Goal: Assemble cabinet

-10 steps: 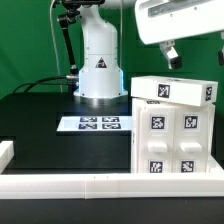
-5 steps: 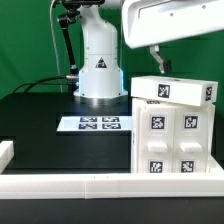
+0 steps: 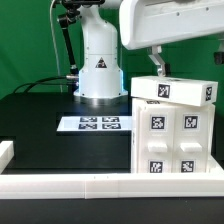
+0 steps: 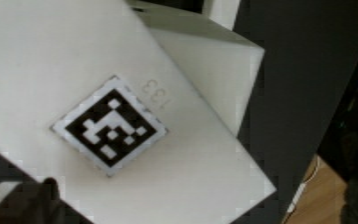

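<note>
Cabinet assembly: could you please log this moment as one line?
gripper: above cabinet, state unclear | cabinet: upright by rail | marker board: flat on table

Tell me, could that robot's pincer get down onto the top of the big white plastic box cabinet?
Probably not. The pincer hangs just above the white plastic box cabinet, near its top's far corner, but a white block lies between them.

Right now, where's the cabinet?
The cabinet stands on the exterior view's right, on the black table just behind the white border rail, right of the marker board. The gripper hangs above its top.
</note>
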You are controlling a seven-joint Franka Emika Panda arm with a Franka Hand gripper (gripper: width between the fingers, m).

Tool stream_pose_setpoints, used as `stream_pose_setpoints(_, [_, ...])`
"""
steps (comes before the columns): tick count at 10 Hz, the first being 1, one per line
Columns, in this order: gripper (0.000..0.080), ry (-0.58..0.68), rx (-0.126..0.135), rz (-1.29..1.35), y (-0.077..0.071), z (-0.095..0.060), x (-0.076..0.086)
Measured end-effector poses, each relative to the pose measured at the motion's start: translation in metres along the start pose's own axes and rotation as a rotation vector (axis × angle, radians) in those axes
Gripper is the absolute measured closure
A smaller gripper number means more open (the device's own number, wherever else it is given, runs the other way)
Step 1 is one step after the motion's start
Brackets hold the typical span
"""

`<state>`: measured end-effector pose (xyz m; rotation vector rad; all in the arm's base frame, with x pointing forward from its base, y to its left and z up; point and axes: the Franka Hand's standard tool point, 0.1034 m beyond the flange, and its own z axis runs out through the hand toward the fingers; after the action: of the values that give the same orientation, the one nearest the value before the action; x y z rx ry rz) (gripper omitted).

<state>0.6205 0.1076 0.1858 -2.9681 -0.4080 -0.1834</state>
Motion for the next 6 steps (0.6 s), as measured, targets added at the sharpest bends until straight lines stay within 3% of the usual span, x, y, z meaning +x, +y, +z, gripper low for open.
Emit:
stream_pose_setpoints(1, [0.0002, -0.003, -0.009, -0.102, 0.002, -0.001, 0.001])
stream_pose_setpoints(3, [0.0002, -0.037, 0.008, -0.107, 0.013, 0.000, -0.002])
stream_pose_setpoints(6, [0.0002, -0.042, 0.002, -0.318, 0.017, 0.001, -0.003])
